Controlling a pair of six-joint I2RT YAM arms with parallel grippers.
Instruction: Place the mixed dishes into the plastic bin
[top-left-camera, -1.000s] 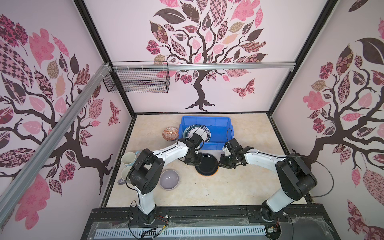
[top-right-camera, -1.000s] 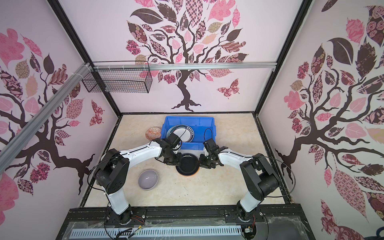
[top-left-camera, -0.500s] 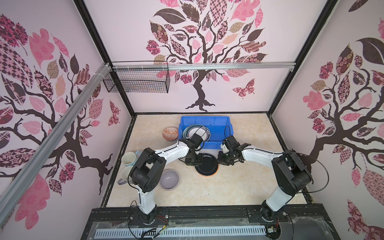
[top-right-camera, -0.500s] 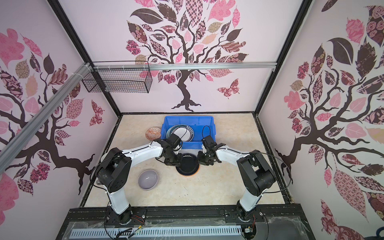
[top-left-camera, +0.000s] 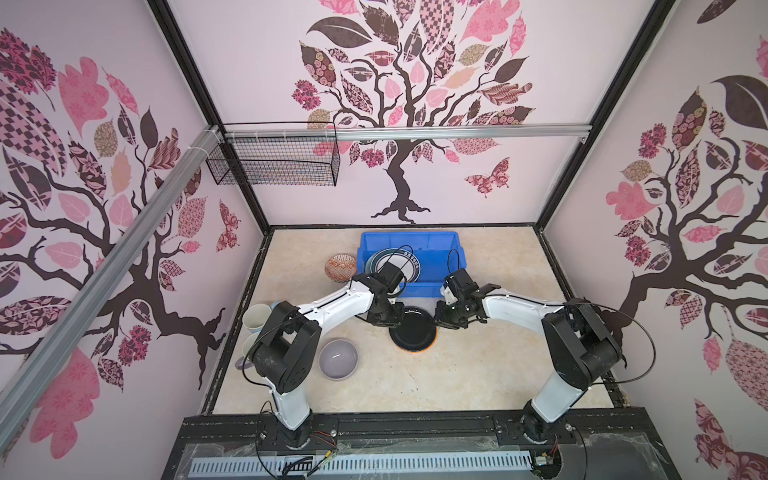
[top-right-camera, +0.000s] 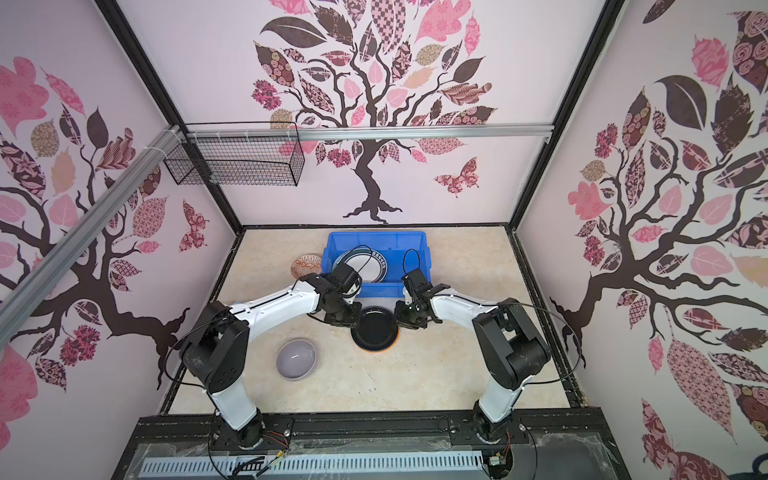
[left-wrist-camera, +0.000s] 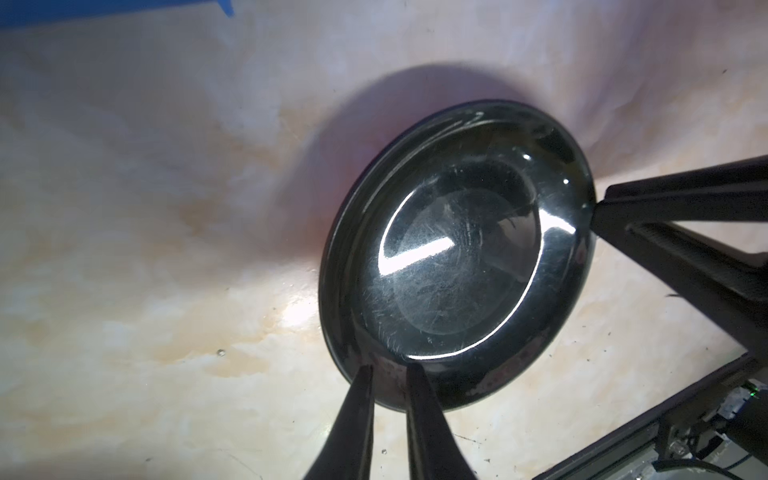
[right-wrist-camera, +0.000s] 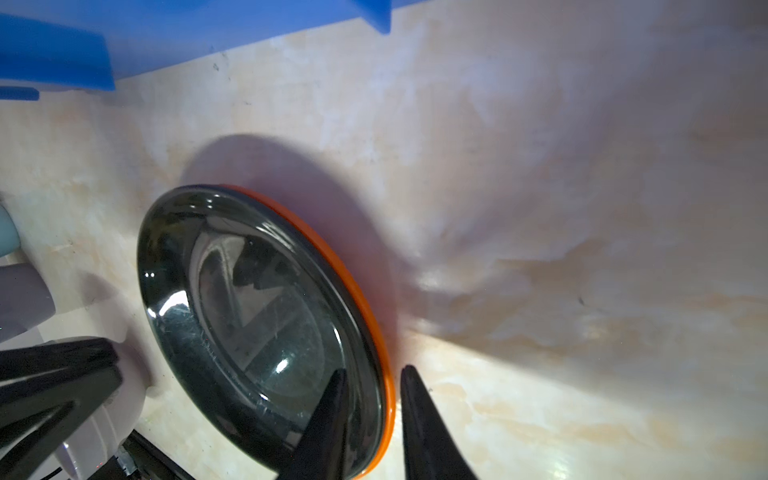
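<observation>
Starting nearest the camera head, a black base frame (top-left-camera: 415, 428) carries both arm mounts, well in front of the black plate with orange underside (top-left-camera: 413, 334). That plate (top-right-camera: 374, 332) lies face up on the beige marbled table (top-left-camera: 478, 374), between the two grippers. A lavender bowl (top-left-camera: 338, 358) sits upright in front of the plate toward the left arm (top-left-camera: 332, 301), apart from it. Farther out on that side, well apart from the plate, stand a cream mug (top-left-camera: 256, 318) and a second mug (top-left-camera: 248, 347), partly hidden by the left arm. Just behind the plate stands the blue bin (top-left-camera: 409, 241), not touching it; stacked plates (top-left-camera: 412, 266) lie inside, the top one white with a dark ring. An orange-patterned bowl (top-left-camera: 340, 268) rests behind the plate toward the left arm, just beside the bin's wall. Beyond the plate, pink walls (top-left-camera: 498, 187) carry a tree decal (top-left-camera: 398, 183), an aluminium rail (top-left-camera: 457, 132) and a black wire basket (top-left-camera: 274, 164).

The left gripper (left-wrist-camera: 388, 370) sits at the plate's edge on the left arm's side, its fingers (left-wrist-camera: 357, 415) narrowly parted with the rim between them; whether they pinch it cannot be told. The right gripper (right-wrist-camera: 376, 369) straddles the opposite edge, fingers (right-wrist-camera: 424, 415) slightly apart: one over the black face, the other outside the orange edge with a sliver of table showing between, so nothing is clamped.
</observation>
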